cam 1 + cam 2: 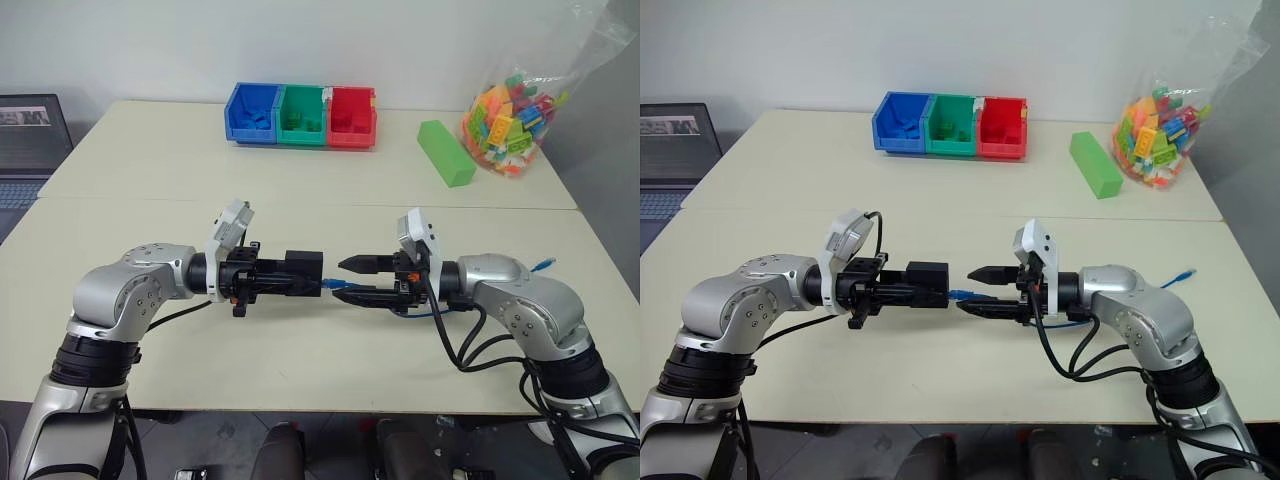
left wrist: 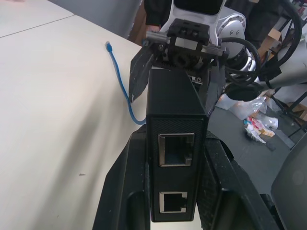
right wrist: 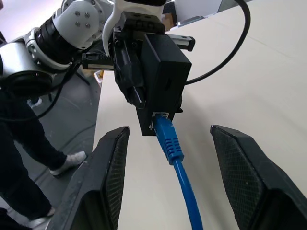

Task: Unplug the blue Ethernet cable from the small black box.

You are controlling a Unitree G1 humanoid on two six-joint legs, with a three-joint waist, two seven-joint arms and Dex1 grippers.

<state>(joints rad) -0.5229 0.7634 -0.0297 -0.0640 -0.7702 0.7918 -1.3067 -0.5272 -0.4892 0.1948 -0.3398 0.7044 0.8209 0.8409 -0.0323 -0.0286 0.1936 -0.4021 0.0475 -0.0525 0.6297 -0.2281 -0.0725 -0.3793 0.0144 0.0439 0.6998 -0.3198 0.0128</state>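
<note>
A: Where was the blue Ethernet cable [image 3: 168,139]?

B: Frame centre, plugged into the small black box [image 1: 303,271] that your left gripper [image 1: 262,277] clamped. Right gripper [image 3: 168,187] jaws stood wide around the plug, gripping nothing.

A: Risks?

B: Latch unpressed, you'd yank the box loose.

A: Bins?

B: Upper-centre red bin [image 1: 352,118], green bin [image 1: 302,116] and blue bin [image 1: 252,112] held small parts.

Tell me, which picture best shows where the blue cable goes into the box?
The right wrist view: the blue cable's plug sits in the black box up close. Head views show it tiny; the left wrist view shows its trailing length.
</note>
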